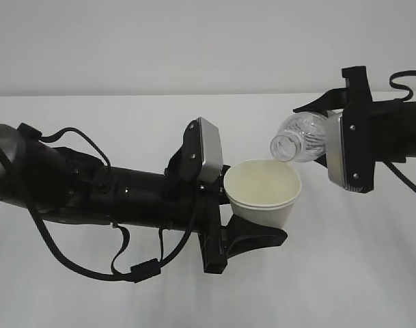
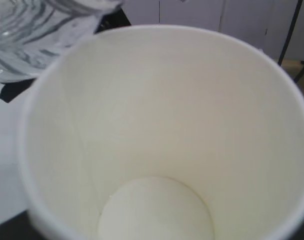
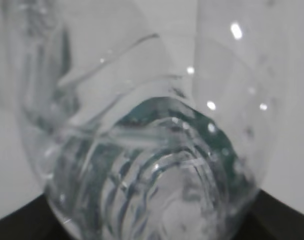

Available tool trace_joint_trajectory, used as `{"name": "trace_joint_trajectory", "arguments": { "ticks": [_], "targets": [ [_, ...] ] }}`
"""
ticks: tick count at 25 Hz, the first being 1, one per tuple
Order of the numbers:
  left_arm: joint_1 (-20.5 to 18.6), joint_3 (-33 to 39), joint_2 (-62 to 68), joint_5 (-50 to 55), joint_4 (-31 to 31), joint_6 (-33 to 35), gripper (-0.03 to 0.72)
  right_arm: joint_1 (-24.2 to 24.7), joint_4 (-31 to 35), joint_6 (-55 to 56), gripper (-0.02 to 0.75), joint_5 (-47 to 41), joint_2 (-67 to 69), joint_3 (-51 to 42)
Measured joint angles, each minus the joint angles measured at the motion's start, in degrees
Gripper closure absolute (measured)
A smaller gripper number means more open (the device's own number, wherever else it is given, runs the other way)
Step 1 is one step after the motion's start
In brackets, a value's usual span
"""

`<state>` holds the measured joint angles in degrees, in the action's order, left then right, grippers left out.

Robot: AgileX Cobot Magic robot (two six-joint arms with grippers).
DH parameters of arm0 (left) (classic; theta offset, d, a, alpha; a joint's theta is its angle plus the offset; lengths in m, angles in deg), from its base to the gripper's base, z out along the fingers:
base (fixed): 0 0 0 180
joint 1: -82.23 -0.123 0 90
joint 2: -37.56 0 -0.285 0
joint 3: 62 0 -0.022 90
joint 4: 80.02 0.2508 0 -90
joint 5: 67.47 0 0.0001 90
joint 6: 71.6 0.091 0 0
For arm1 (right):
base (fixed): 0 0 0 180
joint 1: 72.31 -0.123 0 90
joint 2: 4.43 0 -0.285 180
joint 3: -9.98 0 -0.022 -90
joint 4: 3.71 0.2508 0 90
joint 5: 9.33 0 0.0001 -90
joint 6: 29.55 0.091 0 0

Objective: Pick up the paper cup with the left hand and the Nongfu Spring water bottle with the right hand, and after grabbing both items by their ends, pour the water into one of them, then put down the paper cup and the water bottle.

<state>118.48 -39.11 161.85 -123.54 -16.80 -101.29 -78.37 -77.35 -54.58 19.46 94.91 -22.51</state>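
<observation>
In the exterior view, the small white tapered paper cup [image 1: 264, 191] is clamped by the left gripper [image 1: 238, 205]; at its two o'clock the clear ribbed plastic bottle [image 1: 300, 140], clamped by the right gripper [image 1: 334, 140], is tipped over the rim. In the left wrist view, the cup [image 2: 161, 130] is seen empty, the bottle [image 2: 37, 30] at eleven o'clock. In the right wrist view, the bottle [image 3: 152, 150] fills the frame.

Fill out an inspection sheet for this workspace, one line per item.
Surface: white table, bare where visible.
Job's things: paper cup held off the table, tilted, looks empty inside; water bottle tipped, uncapped mouth just above the cup rim.
Clutter: nothing seen.
Grippers: left gripper shut on the cup; right gripper shut on the bottle.
Cables: black cables loop under the left arm.
Surroundings: plain pale wall.
</observation>
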Motion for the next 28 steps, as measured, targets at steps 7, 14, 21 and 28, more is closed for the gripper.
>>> {"name": "trace_joint_trajectory", "arguments": {
  "ticks": [7, 14, 21, 28],
  "targets": [
    [0.0, 0.0, 0.0, 0.1, 0.0, 0.0, 0.225, 0.0, -2.5, -0.7, 0.257, -1.3, 0.0, 0.8],
    [0.0, 0.0, 0.0, 0.1, 0.0, 0.0, 0.225, 0.0, -2.9, -1.7, 0.257, -1.4, 0.0, 0.8],
    [0.0, 0.0, 0.0, 0.1, 0.0, 0.0, 0.225, -2.6, -3.2, -2.2, 0.257, -4.6, 0.0, 2.5],
    [0.0, 0.0, 0.0, 0.2, 0.0, 0.0, 0.225, -3.5, -3.3, -2.3, 0.257, -7.0, 0.0, 3.6]
  ]
}}
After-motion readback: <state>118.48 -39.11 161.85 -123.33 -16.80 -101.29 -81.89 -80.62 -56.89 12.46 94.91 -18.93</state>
